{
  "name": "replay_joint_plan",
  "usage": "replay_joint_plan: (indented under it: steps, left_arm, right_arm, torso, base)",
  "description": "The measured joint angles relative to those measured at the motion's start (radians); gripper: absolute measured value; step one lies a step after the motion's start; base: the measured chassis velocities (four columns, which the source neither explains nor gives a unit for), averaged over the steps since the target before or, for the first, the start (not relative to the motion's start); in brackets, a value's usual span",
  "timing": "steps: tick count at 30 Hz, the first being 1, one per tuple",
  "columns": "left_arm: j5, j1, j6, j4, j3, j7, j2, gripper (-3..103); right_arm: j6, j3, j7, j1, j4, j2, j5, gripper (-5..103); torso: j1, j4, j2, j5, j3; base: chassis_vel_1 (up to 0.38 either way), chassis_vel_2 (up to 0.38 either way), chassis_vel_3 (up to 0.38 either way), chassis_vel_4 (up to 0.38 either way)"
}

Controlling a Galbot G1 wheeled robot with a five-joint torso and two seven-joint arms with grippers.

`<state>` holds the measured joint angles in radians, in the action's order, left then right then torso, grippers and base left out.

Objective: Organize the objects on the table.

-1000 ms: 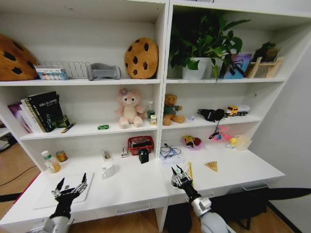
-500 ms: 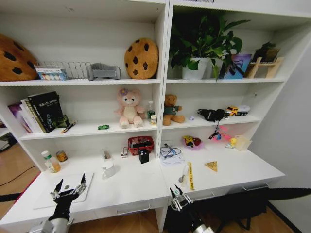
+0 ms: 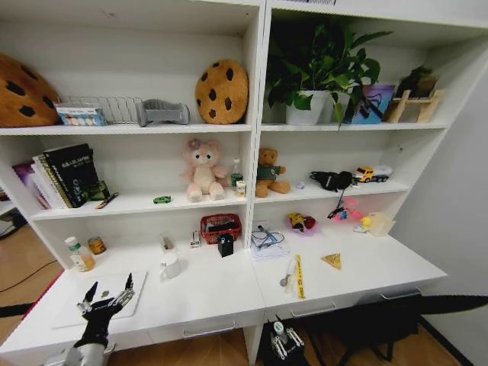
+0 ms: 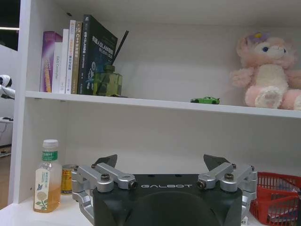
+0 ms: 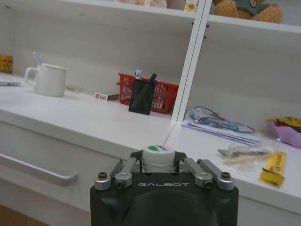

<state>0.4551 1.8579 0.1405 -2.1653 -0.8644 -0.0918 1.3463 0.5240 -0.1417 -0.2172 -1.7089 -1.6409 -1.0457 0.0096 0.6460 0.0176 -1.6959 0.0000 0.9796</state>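
Below the front edge of the desk, the right gripper is sitting low before the drawers, its fingers clamping a small white bottle with a green mark on its cap; in the right wrist view the fingers are pressing against the bottle's sides. Just beyond it, on the desk, a yellow packet and a clear wrapped item are lying side by side, with papers and a cable behind them. Farther along, a black pen holder is standing in front of a red basket, and a white mug is resting to one side. At the desk's left end, the left gripper is hovering over a white board, its fingers spread wide, as the left wrist view confirms. Near it, a juice bottle and a can are standing against the back corner. On the shelf above, a green toy car is sitting between the books and a pink plush toy.
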Motion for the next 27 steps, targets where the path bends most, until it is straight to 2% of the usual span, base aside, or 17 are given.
replay_joint_plan:
  steps: [19, 26, 27]
  left_arm:
    - [0.018, 0.007, 0.001, 0.003, -0.021, 0.001, -0.018, 100]
    - [0.019, 0.009, 0.001, 0.002, -0.022, 0.002, -0.018, 100]
    - [0.019, 0.009, 0.001, 0.002, -0.023, 0.002, -0.019, 100]
  right_arm:
    - [0.060, 0.032, 0.033, 0.081, 0.265, -0.115, -0.036, 31]
    - [0.093, 0.030, 0.034, 0.157, 0.433, -0.159, -0.043, 31]
    - [0.119, 0.027, 0.032, 0.185, 0.512, -0.171, -0.059, 31]
  torso:
    - [0.000, 0.0001, 0.000, 0.0000, 0.000]
    - [0.000, -0.0001, 0.000, 0.0001, 0.000]
    - [0.000, 0.0000, 0.000, 0.0001, 0.000]
  base:
    - [0.000, 0.000, 0.000, 0.000]
    - [0.000, 0.000, 0.000, 0.000]
    - [0.000, 0.000, 0.000, 0.000]
